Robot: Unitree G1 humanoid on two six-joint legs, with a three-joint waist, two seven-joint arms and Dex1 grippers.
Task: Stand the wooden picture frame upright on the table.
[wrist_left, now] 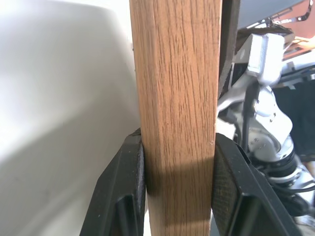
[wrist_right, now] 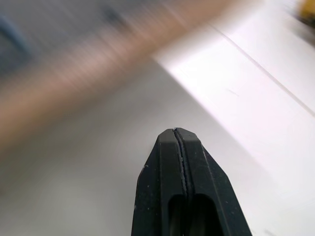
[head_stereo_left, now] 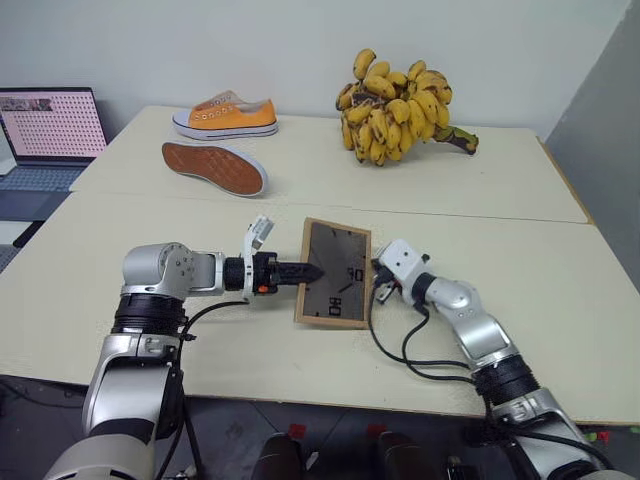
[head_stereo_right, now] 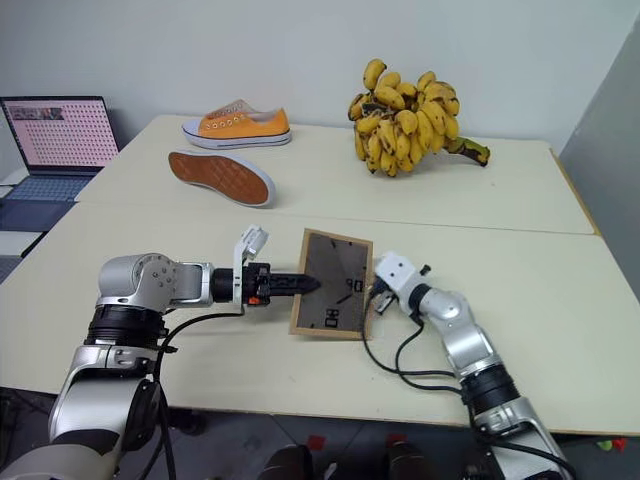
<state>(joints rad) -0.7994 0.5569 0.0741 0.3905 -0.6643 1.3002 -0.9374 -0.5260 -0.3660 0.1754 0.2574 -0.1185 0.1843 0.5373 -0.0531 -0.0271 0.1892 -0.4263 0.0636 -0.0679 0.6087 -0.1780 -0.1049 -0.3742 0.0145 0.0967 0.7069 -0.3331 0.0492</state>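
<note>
White wall behind, and a pale cream bench (head_stereo_left: 560,270) of two sections with a seam running across; at its far side sit a bunch of bananas (head_stereo_left: 398,108), an orange shoe (head_stereo_left: 226,115) upright and its partner sole-up (head_stereo_left: 214,166), with a laptop (head_stereo_left: 52,125) off to the left, all well apart from the action. Up front, the wooden picture frame (head_stereo_left: 336,272) shows its dark grey face and black marks to the head camera, tilted up off the bench rather than lying flat; the left pincer (head_stereo_left: 305,272) reaches in level from the side and is clamped across the frame's edge, one black finger (wrist_left: 120,191) on each face of the wood, presumably so the frame can be swung upright without slipping. The right pincer (wrist_right: 179,135) is pressed together on nothing, just beside the frame's right edge; whether it touches is unclear; it looks placed to steady that side. Judging from the lean, the frame isn't standing on its own yet.
</note>
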